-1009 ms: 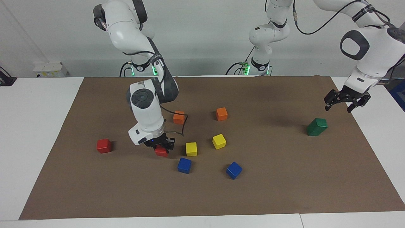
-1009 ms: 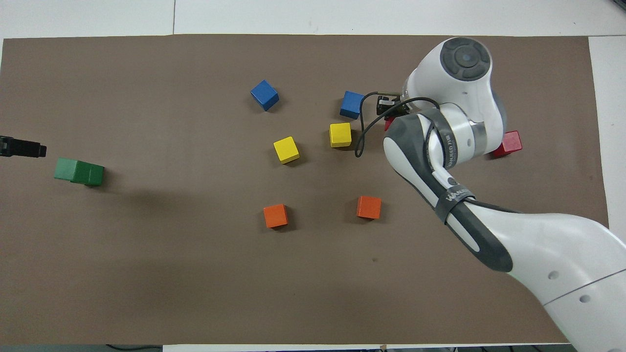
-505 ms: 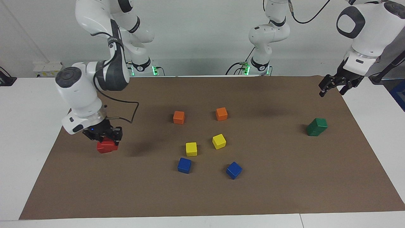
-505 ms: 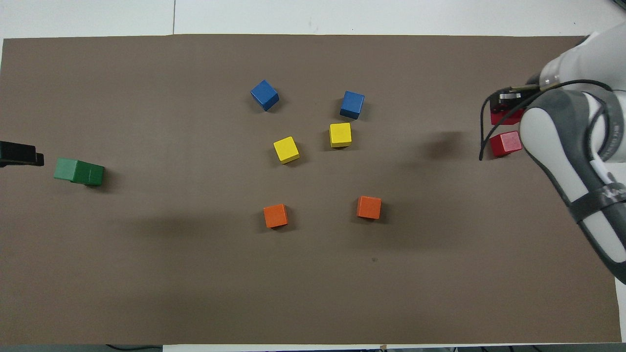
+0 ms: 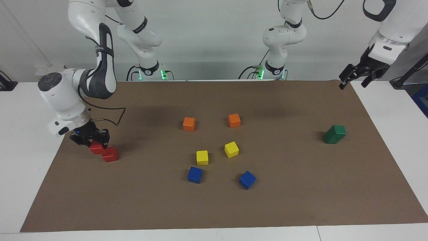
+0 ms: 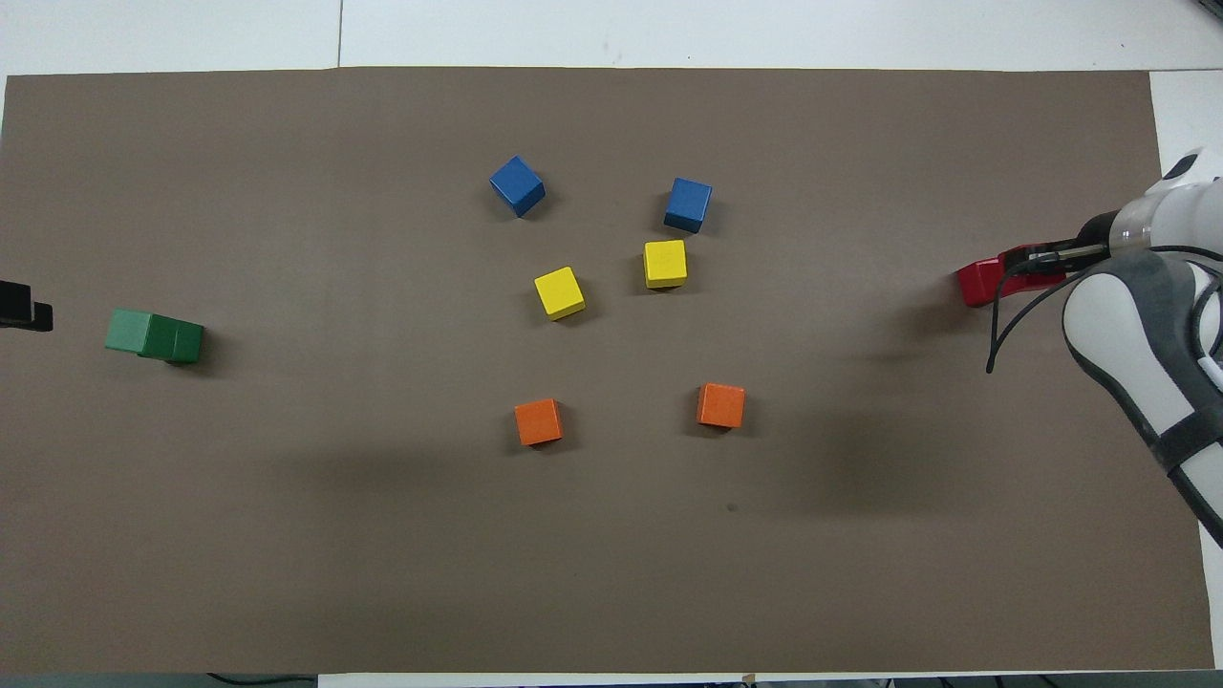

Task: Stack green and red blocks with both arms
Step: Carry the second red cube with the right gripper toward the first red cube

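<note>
Red block (image 5: 96, 147) sits clamped in my right gripper (image 5: 89, 139), its jaws closed on the block's sides. It hangs low over the brown mat (image 5: 214, 201), touching or just beside the second red block (image 5: 110, 154), which lies on the mat toward the right arm's end; I cannot tell whether the held one rests on it. Green blocks (image 5: 334, 134) sit stacked, tilted, well apart from the red pair, at the left arm's end of the worktop (image 5: 20, 160). My left gripper (image 5: 353, 81) waits high over the mat's corner, jaws spread and empty.
</note>
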